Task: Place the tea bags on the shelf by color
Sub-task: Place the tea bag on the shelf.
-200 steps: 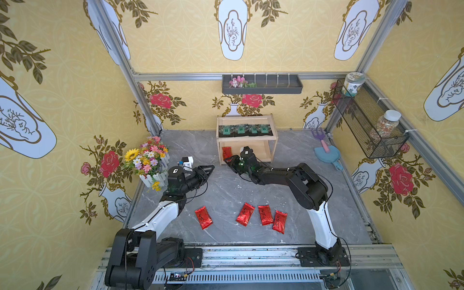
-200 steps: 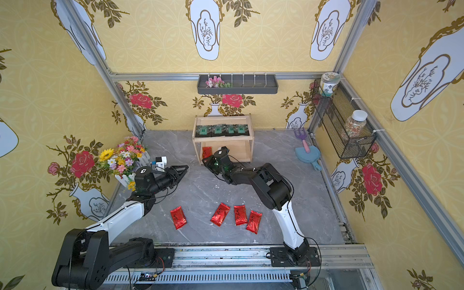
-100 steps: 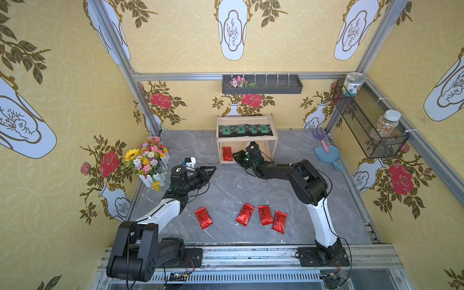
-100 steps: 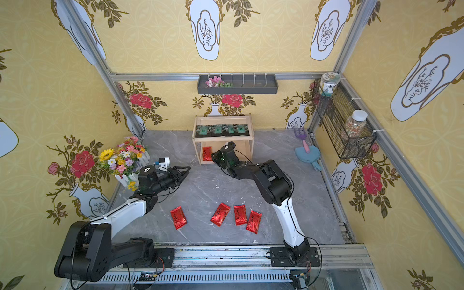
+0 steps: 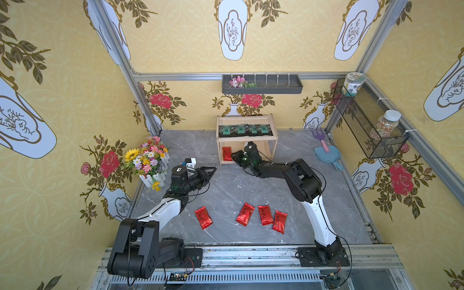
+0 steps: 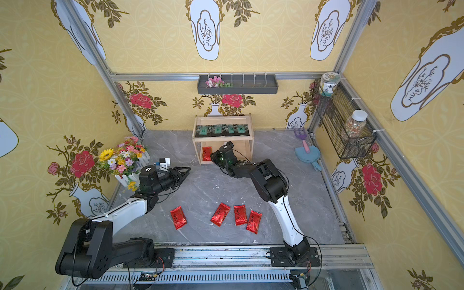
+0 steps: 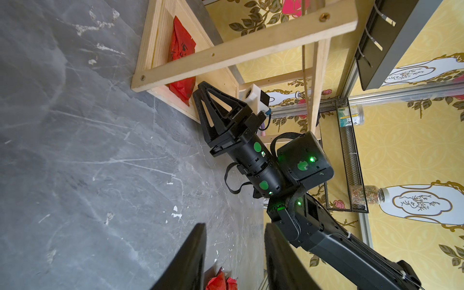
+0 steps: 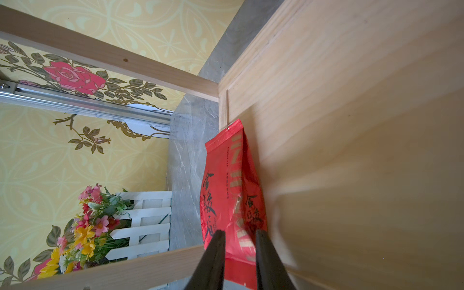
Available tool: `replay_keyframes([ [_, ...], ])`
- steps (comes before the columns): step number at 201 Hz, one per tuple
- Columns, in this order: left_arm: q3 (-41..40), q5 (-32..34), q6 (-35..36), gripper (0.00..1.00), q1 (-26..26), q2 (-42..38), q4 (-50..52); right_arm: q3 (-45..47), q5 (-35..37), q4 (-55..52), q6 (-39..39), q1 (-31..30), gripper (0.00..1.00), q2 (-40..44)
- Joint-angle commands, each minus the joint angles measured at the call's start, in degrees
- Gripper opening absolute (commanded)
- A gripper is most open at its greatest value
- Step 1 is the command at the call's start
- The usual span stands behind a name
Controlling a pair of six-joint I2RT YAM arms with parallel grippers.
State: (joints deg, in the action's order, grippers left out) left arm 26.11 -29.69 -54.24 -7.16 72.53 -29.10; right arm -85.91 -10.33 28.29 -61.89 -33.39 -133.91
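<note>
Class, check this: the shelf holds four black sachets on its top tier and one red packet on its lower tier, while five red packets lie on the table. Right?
No. Both top views show four red packets on the table, not five. On the shelf, four black sachets above and one red packet below are right.

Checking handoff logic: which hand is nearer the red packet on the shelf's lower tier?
Right. The right hand is at the near end of the red packet in the shelf; the left hand hangs over the table, well clear of it.
</note>
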Motion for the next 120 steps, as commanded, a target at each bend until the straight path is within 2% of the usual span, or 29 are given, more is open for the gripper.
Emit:
replay_keyframes([
  [1, -0.31, 0.01, 0.36, 0.43, -0.05, 0.39, -1.18, -1.18, -0.40, 0.63, -0.51, -0.06, 0.27, -0.79],
  [120, -0.63, -0.36, 0.10, 0.44, -0.06, 1.23, -2.01, -5.23, -1.63, -1.10, -1.04, 0.03, 0.27, -3.56],
])
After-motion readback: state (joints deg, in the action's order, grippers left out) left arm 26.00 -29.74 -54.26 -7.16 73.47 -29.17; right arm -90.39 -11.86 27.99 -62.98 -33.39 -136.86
